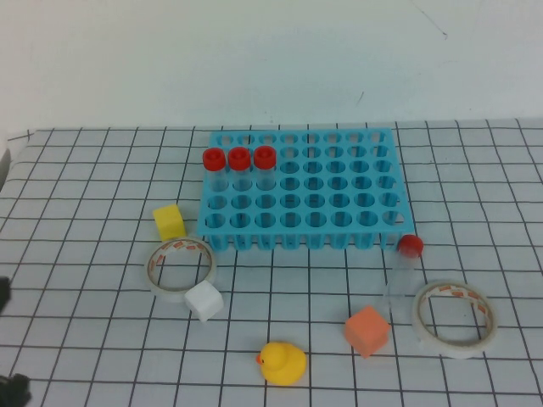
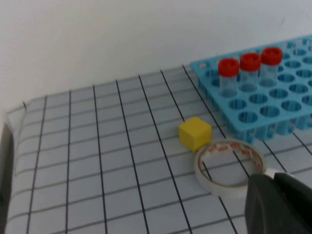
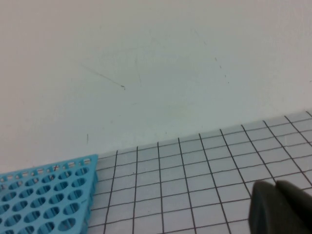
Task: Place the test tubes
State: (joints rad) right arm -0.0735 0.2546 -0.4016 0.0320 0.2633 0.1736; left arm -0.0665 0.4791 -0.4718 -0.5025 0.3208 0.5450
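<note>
Below a white wall [image 1: 254,59], on the gridded desk [image 1: 85,170], only the high view shows the loose test tube [image 1: 403,271] lying at the near-right corner of the blue rack [image 1: 339,203], with the left pincer [image 2: 274,195] clenched left of that rack and the right pincer [image 3: 278,204] clenched right of it.

Both end effectors [image 2: 274,184] [image 3: 276,192] closed, low

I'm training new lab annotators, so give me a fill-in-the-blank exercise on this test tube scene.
The blue rack holds ___ upright red-capped tubes. The cube nearest the lying tube is ___. The left gripper, near the tape roll beside the yellow cube, and the right gripper, off the rack's right side, both have fingers ___.
Missing words: three; orange; shut.
</note>
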